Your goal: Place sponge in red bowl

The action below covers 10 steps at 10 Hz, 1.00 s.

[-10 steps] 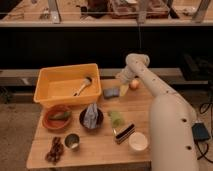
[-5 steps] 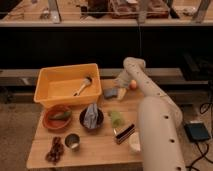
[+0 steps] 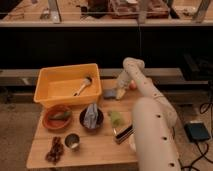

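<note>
A small bluish-grey flat block, which looks like the sponge (image 3: 109, 93), lies on the wooden table (image 3: 100, 152) just right of the yellow bin. My gripper (image 3: 120, 93) is at the end of the white arm, low over the table and right next to the sponge's right side. The red bowl (image 3: 56, 118) stands at the table's left front of the bin, with a greenish item inside it.
The yellow bin (image 3: 65, 82) holds a brush (image 3: 82, 86). A dark bowl (image 3: 91, 118) holds a grey-blue cloth. There is also a green item (image 3: 116, 118), a dark bar (image 3: 123, 133), a metal cup (image 3: 73, 141), a brown snack (image 3: 54, 149) and an orange fruit (image 3: 132, 86). My arm covers the table's right side.
My gripper has come down and slightly left, from above the table's back edge to right beside the sponge. The objects on the table have not moved.
</note>
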Motion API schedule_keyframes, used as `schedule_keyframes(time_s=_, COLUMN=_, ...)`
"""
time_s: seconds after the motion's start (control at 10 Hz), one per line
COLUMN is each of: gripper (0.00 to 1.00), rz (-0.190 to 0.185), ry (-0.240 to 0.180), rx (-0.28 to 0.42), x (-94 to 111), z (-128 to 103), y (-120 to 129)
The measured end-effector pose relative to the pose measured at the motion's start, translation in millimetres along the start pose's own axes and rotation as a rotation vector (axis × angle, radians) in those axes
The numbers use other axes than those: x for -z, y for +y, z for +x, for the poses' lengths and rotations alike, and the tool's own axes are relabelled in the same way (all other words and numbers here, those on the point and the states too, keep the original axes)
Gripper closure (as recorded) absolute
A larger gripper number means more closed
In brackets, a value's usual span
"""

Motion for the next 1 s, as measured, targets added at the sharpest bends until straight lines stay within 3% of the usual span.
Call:
schedule_keyframes(time_s=0.2, gripper=0.55, rz=0.006, ry=0.006, rx=-0.001, x=8.5, z=1.7, y=2.6)
schedule_keyframes(time_s=0.5, gripper=0.55, rz=0.06, ry=0.008, rx=-0.066, x=45.7, z=14.1, y=11.6)
schedule_keyframes(time_s=0.7, gripper=0.55, rz=0.119, ry=0.027, rx=-0.087, x=86.4, z=14.9, y=13.2)
schedule_keyframes(time_s=1.0, gripper=0.55, rz=0.188, ry=0.068, rx=-0.056, x=146.6, z=-6.2, y=12.2)
